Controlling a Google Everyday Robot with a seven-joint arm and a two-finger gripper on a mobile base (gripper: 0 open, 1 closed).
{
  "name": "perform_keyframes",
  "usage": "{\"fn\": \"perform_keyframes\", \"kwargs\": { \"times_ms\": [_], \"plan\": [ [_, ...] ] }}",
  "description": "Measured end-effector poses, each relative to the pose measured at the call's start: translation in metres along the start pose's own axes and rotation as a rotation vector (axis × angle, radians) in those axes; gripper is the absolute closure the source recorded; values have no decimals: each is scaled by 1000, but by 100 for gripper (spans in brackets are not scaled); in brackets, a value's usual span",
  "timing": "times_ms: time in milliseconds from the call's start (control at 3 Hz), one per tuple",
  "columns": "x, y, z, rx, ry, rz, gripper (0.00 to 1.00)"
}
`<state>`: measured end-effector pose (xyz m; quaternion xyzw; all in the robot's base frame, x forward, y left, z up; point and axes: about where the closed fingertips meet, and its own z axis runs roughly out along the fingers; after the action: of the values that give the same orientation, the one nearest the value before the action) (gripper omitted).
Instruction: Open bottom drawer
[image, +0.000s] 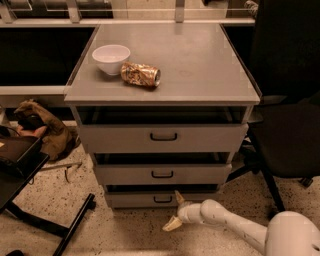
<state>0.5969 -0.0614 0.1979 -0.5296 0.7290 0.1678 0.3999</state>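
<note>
In the camera view, at the near foot of the grey table (200, 65), the bottom drawer (135, 200) was seen as the lowest of three fronts, under the middle drawer (125, 175) and the taller top drawer (115, 137). A small dark loop handle (162, 199) was set at its centre. The pincer (175, 211) was held low over the speckled floor (120, 230), just right of that handle and near the drawer's front. Its two pale fingers (171, 225) were spread wide apart, one pointing up toward the drawer and one down toward the floor, and nothing was gripped between them. Whether the upper finger touched the front could not be told. The white arm (235, 227) was stretched in from the near right. On the table's far left a white bowl (111, 58) was placed, with a crushed can (140, 74) lying on its side just right of it. A dark chair (290, 125) was seen to the right.
</note>
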Motion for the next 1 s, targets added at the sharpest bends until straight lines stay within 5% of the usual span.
{"fn": "perform_keyframes", "kwargs": {
  "times_ms": [1000],
  "plan": [
    [-27,-13,24,-11,-18,-86,0]
  ]
}}
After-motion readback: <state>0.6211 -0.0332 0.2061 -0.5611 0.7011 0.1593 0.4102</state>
